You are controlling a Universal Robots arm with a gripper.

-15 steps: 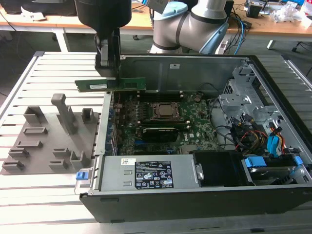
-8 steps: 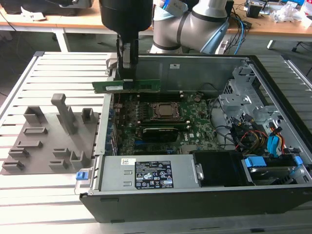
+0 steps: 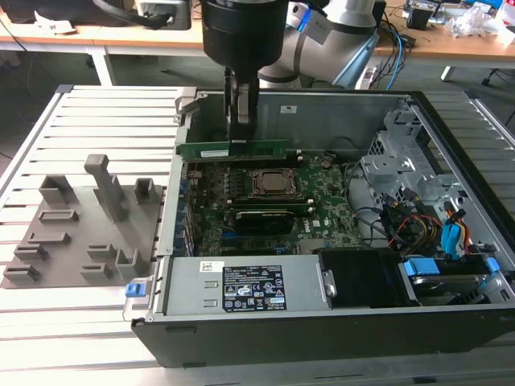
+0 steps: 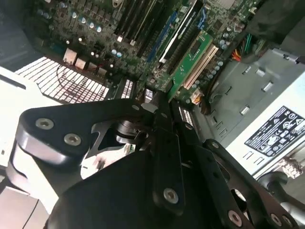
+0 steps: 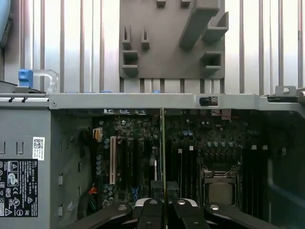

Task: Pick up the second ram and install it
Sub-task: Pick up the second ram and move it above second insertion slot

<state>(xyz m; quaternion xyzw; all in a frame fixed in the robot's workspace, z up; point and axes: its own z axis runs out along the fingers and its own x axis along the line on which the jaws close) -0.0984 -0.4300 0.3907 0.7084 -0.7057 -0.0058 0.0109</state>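
Green and thin, the second ram [image 3: 233, 149] hangs level in the upper centre of the exterior view, its long edge running from the exterior view's left to its right. The gripper [image 3: 240, 140] reaches straight down from the top of the frame and pinches the stick from above. Its dark fingers [image 3: 248, 104] are pressed against the two flat faces near the middle of the stick's length.

The ram is above the open computer case [image 3: 451, 322], about midway between its near and far walls. It hangs over the middle of the motherboard [image 3: 322, 209], on the near side of the processor socket [image 3: 273, 183]. Its lower edge does not touch a slot.

In the first wrist view the ram [image 5: 162, 157] appears edge-on as a fine line. It runs out from between the tips of the gripper [image 5: 163, 207] across the motherboard [image 5: 133, 157], with the processor socket [image 5: 220, 183] off to one side.

A grey fixture [image 3: 80, 233] with upright posts lies on the slatted table [image 3: 48, 322] at the left of the exterior view, outside the case and well apart from the ram. The power supply [image 3: 241, 289] fills the lower centre, along the near wall.
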